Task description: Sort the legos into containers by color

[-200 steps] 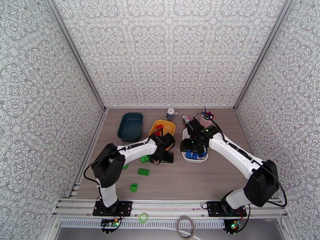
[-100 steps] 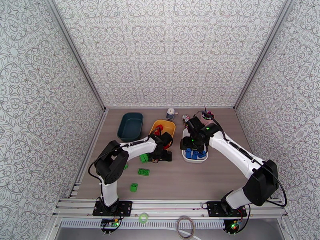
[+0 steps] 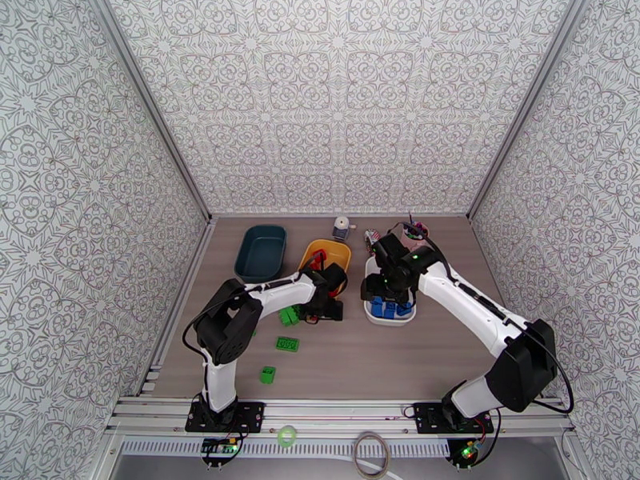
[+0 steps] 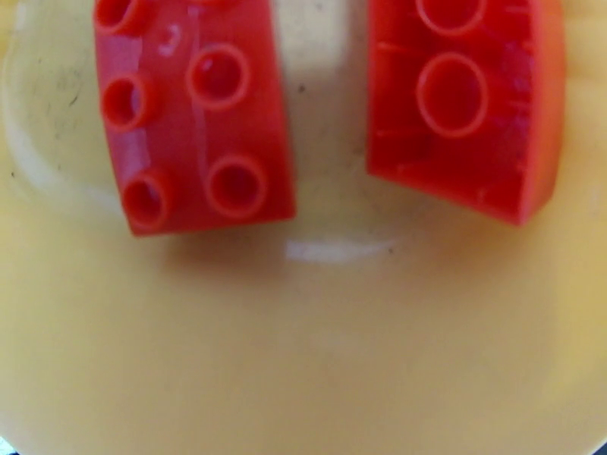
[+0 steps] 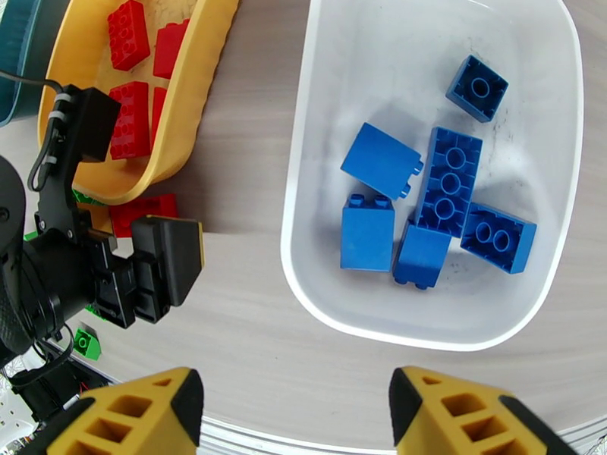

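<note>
Legos [image 3: 287, 343] in green lie loose on the table [image 5: 243, 320], reds [image 5: 129, 119] in the yellow tray [image 5: 201, 77], blues [image 5: 451, 180] in the white tray [image 5: 379, 70], all looking light, stiff and glossy, best pinched across flat sides; right gripper [image 5: 294, 396] stands apart and empty, left gripper [image 5: 163, 259] I cannot tell.

Containers [image 3: 242, 258] stand in a row; loose legos [image 3: 287, 344] lie before them.

6 blue legos [image 5: 448, 183] lie in white tray [image 5: 379, 54]; red legos [image 5: 129, 36] in yellow tray [image 5: 193, 92]; green legos [image 3: 287, 344] loose on worktop [image 3: 384, 354]; teal tray [image 3: 261, 253] far-left.
</note>
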{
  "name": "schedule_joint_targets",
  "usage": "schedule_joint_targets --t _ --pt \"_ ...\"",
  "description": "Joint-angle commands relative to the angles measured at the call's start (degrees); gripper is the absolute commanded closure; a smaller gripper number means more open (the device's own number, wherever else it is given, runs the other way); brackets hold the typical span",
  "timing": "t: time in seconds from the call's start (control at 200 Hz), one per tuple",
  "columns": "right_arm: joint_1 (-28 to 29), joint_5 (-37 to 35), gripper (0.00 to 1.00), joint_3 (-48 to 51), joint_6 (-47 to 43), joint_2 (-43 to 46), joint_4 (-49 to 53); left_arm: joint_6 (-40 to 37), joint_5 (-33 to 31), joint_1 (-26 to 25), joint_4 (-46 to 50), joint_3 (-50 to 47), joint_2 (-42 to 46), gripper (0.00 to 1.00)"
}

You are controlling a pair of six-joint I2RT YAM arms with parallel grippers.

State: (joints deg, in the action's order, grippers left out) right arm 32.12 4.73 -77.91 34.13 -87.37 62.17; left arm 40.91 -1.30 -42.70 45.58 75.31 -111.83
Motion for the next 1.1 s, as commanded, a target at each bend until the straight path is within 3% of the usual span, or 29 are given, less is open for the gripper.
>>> schedule_joint_targets --t 0.0,0.47,0.875,1.095 --pt "-0.54 0.25 0.31 -1.91 -0.03 0.18 1.28 0.52 -1.18 0.39 -2.25 1.4 -1.21 0.15" --pt "-0.48 0.95 0.32 -1.53 0.82 0.18 0.67 0.45 -1.18 -0.28 -2.35 -0.56 2.12 0.34" --pt "-0.5 -0.63 0.33 0.2 3.2 -0.17 -1.77 1.02 -2.1 -5.32 1.37 -7.32 15.76 0.37" --pt "-0.57 -3.87 0.34 -0.25 4.62 -0.57 -0.94 -1.26 -3.18 -0.02 5.81 -1.36 19.04 0.36"
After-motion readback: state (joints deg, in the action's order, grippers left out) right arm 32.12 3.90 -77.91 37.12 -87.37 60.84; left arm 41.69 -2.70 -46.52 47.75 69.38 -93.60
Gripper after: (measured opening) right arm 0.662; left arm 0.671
